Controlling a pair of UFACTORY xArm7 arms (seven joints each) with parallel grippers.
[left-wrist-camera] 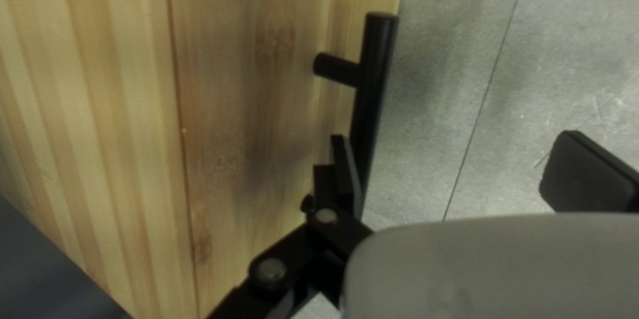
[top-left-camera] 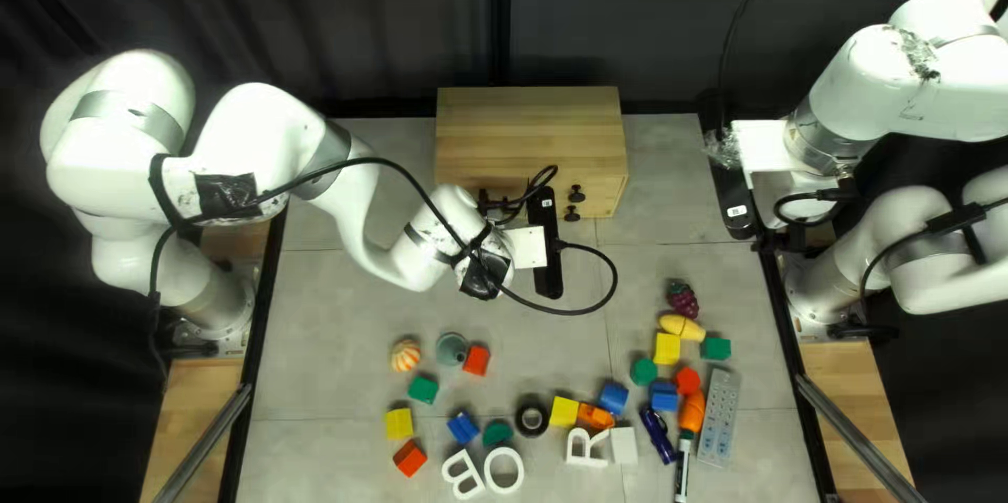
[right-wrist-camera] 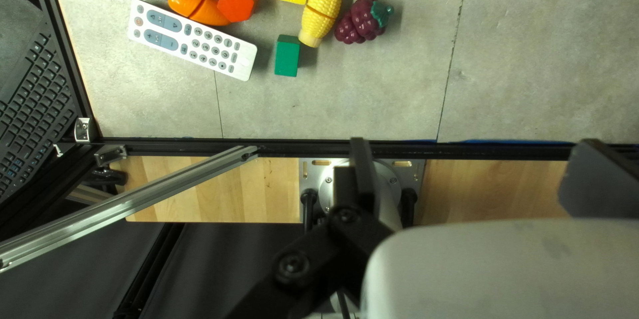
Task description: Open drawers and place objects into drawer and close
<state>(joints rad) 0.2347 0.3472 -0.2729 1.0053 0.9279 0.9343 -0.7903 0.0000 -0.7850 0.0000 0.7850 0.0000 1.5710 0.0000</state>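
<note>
And here is the left gripper [left-wrist-camera: 459, 169] right at the wooden cabinet [top-left-camera: 530, 125], fingers spread wide, nothing gripped, and the black handle [left-wrist-camera: 377, 86] running between them! Look at the lineup: the bar's long axis runs along the drawer front [left-wrist-camera: 246, 86], with one finger [left-wrist-camera: 346, 169] tucked close on its drawer side, the other [left-wrist-camera: 589, 176] well out over the tabletop. So the bar lies far off centre; whether the close finger touches it, I can't tell. The left arm [top-left-camera: 425, 240] is clearly the nearer, and this looks like the opening stage, getting hold of the handle. The next move probably wants that outer finger brought across to the bar, then a pull straight away from the front; squeeze off centre and the bar could be shoved sideways or slip. Over on the right, the right gripper [right-wrist-camera: 479, 172] hangs wide apart and empty, well away from the cabinet, while the corn [right-wrist-camera: 321, 12], the grapes [right-wrist-camera: 363, 19] and the green block [right-wrist-camera: 287, 56] lie on the table [right-wrist-camera: 373, 99], likely candidates for stowing.
</note>
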